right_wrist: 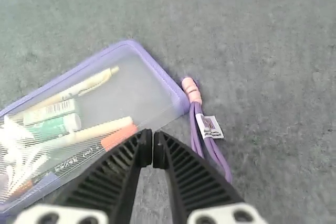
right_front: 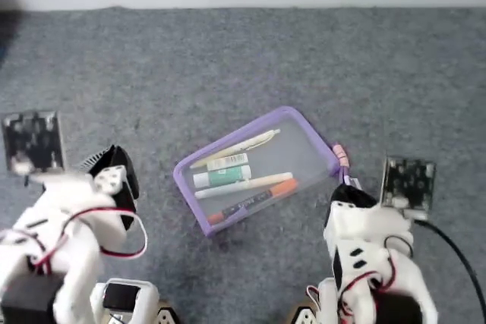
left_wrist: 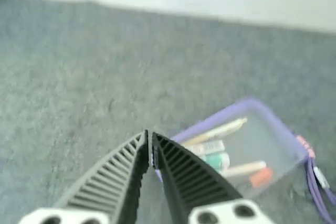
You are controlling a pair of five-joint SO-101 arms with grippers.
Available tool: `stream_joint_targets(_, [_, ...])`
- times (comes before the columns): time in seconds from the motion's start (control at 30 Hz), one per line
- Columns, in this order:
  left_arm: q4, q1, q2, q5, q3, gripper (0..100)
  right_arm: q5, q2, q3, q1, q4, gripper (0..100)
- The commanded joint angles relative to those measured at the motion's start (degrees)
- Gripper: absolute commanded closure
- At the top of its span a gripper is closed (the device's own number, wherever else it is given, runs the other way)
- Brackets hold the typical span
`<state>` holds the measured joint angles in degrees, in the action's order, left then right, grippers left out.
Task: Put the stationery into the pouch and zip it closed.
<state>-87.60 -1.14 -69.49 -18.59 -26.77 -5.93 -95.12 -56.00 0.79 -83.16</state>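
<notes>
high view straight down, wrist views low, all sharing pouch (right_front: 306,151)

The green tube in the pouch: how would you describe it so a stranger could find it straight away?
In the middle of the grey table lies a clear pouch with a purple edge. Inside, the green tube lies between the white barcoded block and a cream pen. The pens are long and thin, while it is short, stubby and the only green item.

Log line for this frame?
pouch: stationery inside, zip unclear | left gripper: shut, empty, clear of pouch | right gripper: shut, empty, by strap
</notes>
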Motion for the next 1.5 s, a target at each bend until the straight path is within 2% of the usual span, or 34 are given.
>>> stream_joint_targets(0.0, [7.03,-0.79,-8.97,-0.44,-9.45,99,-0.18,-5.05,-2.64,-0.40,-0.22,99.1])
stream_joint_targets(0.1, [12.31,-0.79,-16.88,-0.26,-18.59,99,-0.18,-8.40,-5.98,-0.40,0.31,99.1])
stream_joint_targets(0.27, [19.69,-0.88,-27.78,6.86,-34.51,99,-0.35,-8.84,-10.29,-0.40,0.48,99.1])
stream_joint_targets(0.47, [21.54,-0.35,-35.16,15.03,-51.12,99,-0.18,-8.84,-17.41,-0.40,6.64,99.0])
stream_joint_targets(0.67, [25.05,0.62,-34.55,17.41,-57.71,99,-0.18,-8.84,-29.10,-0.40,9.98,99.0])
stream_joint_targets(0.97, [24.97,0.53,-34.55,17.05,-68.79,99,-0.18,-8.84,-36.57,-0.22,10.51,99.0])
stream_joint_targets(1.2, [24.70,0.53,-34.55,17.05,-69.67,99,-0.44,-8.84,-40.35,-0.04,10.51,99.0])
stream_joint_targets(1.47, [15.65,0.26,-34.55,17.14,-69.67,99,-0.35,-8.75,-40.35,-0.13,8.31,99.0])
